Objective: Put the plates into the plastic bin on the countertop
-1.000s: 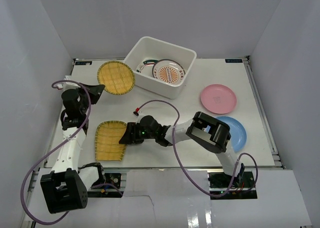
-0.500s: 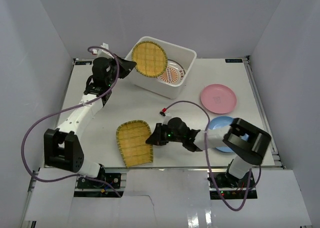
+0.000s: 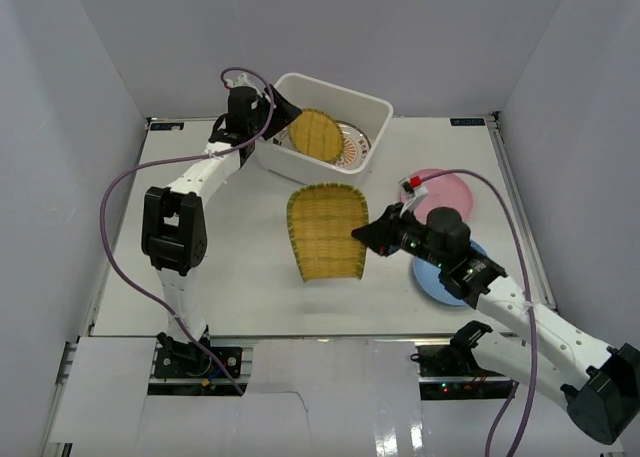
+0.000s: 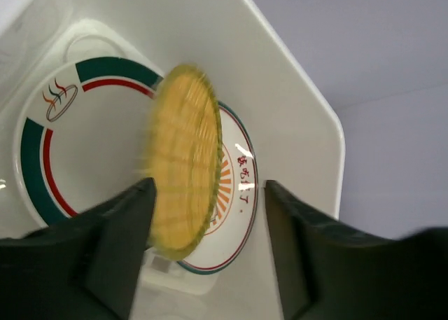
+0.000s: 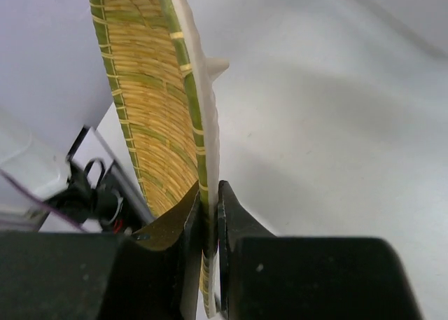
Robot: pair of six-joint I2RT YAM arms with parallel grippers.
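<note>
White shells, black joint blocks on left arm (image 3: 190, 182) and right arm (image 3: 535, 317) alike. Looped with purple cables (image 3: 243, 71). Tipped with black left hand (image 3: 285, 117), right hand (image 3: 368, 233).

round plate (image 3: 316, 135) in bin (image 3: 376, 111), rectangle plate (image 3: 325, 232) aloft

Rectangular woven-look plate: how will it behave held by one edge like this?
Probably stiff: the rectangular plate looks flat though only the right pincer clamps its rim. Likely light, since it is held out unsupported. The thin edge grip may let it pivot or slip.
</note>
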